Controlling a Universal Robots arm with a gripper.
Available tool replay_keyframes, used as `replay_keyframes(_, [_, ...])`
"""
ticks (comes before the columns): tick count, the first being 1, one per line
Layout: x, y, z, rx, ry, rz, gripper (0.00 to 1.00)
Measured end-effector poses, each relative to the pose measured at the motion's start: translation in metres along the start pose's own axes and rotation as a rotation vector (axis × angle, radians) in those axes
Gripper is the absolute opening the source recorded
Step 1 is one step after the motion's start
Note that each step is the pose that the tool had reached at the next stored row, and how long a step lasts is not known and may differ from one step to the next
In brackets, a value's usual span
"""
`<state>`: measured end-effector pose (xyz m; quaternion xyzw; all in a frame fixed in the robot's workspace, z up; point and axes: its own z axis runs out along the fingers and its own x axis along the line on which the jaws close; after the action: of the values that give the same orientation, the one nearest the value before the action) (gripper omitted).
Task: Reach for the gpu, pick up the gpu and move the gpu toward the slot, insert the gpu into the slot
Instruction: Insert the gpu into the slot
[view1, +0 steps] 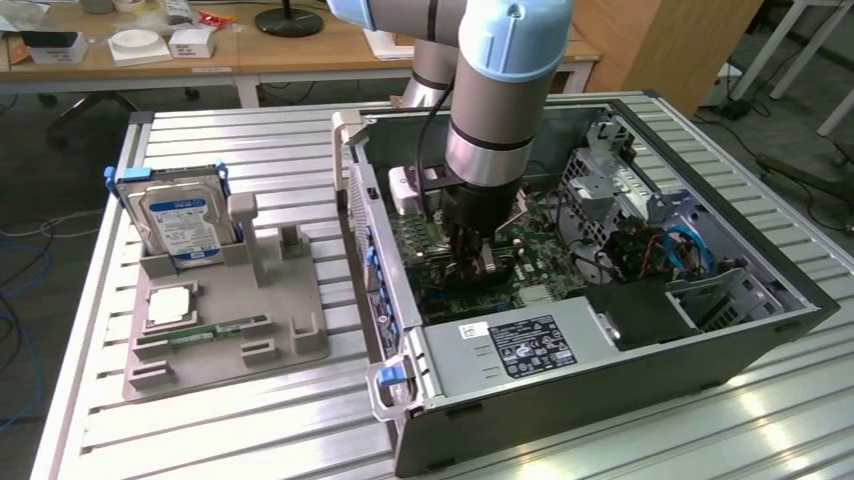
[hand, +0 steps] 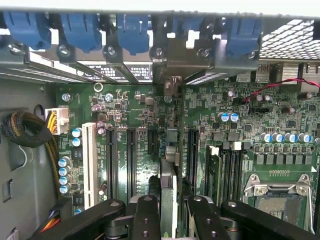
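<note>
Inside the open dark-grey metal computer case (view1: 627, 400), lying on its side on the slatted aluminium table (view1: 267, 430), the black two-fingered gripper (view1: 478, 262) reaches straight down toward the green motherboard (hand: 145, 125). In the wrist view its fingers (hand: 146, 212) stand on either side of the gpu (hand: 169, 192), a thin dark circuit card seen edge-on, and are clamped on it. The card is held upright, probably so its lower edge can meet the connector squarely. It stands over the slot (hand: 172, 137), a long narrow dark plastic strip running up the board toward the silver rear bracket bays with their blue plastic latches (hand: 132, 27). Whether the card's edge is already seated or just above the strip I cannot tell, since the card itself hides the contact line. Beside it lie parallel black expansion slots (hand: 111, 160) and a white one (hand: 90, 165), so sideways alignment matters here. The square silver processor socket (hand: 280, 192) sits well apart. Out on the table, the grey plastic parts holder (view1: 220, 320) carries a boxy silver drive with a blue-white label (view1: 180, 222) (untouched, standing on edge).
</note>
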<state>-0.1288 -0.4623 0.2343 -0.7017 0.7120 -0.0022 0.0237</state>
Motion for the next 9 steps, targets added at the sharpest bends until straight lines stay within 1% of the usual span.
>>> replay_keyframes(2, [0.0,0.0001,-0.0001,0.0,-0.0006,0.0,0.26])
replay_keyframes(3, [0.0,0.0002,-0.0001,-0.0002,-0.0022,0.0,0.27])
replay_keyframes(4, [0.0,0.0002,-0.0008,-0.0001,-0.0024,0.0,0.27])
replay_keyframes(5, [0.0,0.0001,-0.0025,-0.0005,-0.0019,0.0,0.33])
replay_keyframes(6, [0.0,0.0002,-0.0053,-0.0014,-0.0009,0.0,0.33])
replay_keyframes(9, [0.0,-0.0004,-0.0133,-0.0006,-0.0011,0.0,0.33])
